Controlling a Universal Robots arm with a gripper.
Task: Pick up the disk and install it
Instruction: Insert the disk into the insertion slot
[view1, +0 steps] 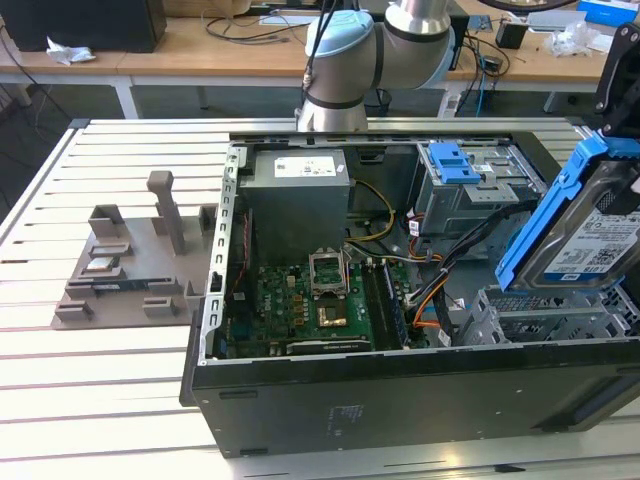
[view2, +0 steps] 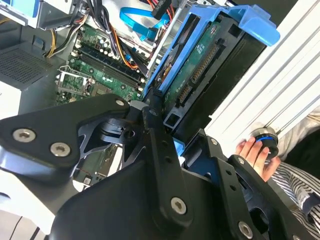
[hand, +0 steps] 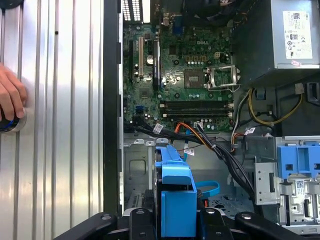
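Note:
The disk (view1: 588, 235) is a silver drive with a white-and-blue label in a blue carrier. It hangs tilted on edge above the open metal bay (view1: 555, 320) at the front of the computer case, on the exterior view's right. My gripper (view1: 625, 110) comes down from above and is shut on it. In the second wrist view the black fingers (view2: 155, 130) clamp the disk (view2: 200, 65), whose green circuit board faces the camera. The first wrist view shows the disk (hand: 175, 195) edge-on between the jaws of my gripper (hand: 175, 222).
The open computer case (view1: 400, 375) holds a motherboard (view1: 310, 305), a power supply (view1: 295, 195), loose cables (view1: 430, 290) and another blue carrier (view1: 450, 160) in the rear cage. A grey fixture (view1: 130, 265) lies on the slatted table. A person's hand (view2: 254, 152) rests on a round button (view2: 265, 141).

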